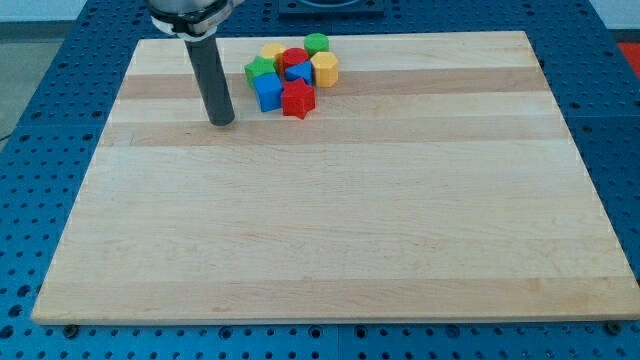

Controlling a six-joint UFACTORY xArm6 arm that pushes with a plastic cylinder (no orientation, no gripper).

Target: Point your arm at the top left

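In the camera view, we are counting eight blocks huddling in one cluster near the top edge of the desk [330,250]. Taking the red star block [298,99] as our landmark: two blue ones are sitting by it, a blue cube [268,91] touching it on the view's left and a smaller blue block [300,72] just above it. Two green ones are showing, a green star block [259,69] up and to the left, and a green cylinder [317,43] well above. Two yellow ones are there, a yellow hexagonal block [325,69] up and to the right, and a yellow block [272,50] above, half hidden. A second red block [293,56] is lying above the landmark.

We are reading no writing or labels anywhere.

Our arm is carrying no gripper, so nothing is being grasped; my tip [222,122] is resting on the wood left of the red star block, apart from every block, in the board's top left part.

The desk is pale striped wood, lying on a blue perforated base [620,150].
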